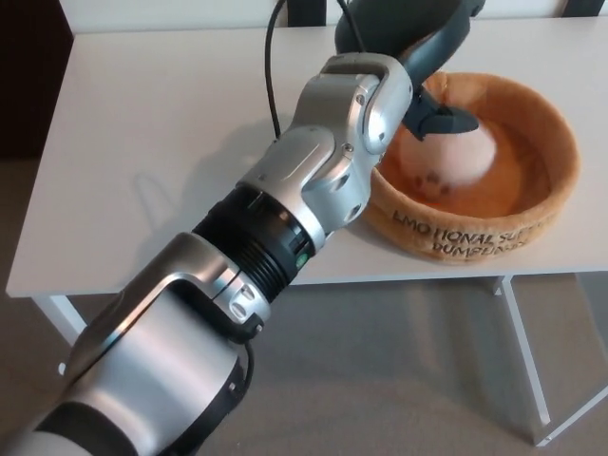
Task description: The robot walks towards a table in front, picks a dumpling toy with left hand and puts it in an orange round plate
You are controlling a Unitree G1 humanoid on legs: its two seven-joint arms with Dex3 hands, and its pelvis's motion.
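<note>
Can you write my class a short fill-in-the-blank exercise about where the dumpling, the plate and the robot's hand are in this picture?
1. The dumpling toy lies inside the ____ round plate.
2. The plate rests on a ____ table.
3. The hand over the dumpling belongs to the robot's ____ arm.
4. The plate sits near the table's ____ edge, closest to the robot.

Missing words: orange; white; left; front

White table [161,142], grey carpet floor [399,380], black cable [269,66] above tabletop
</note>
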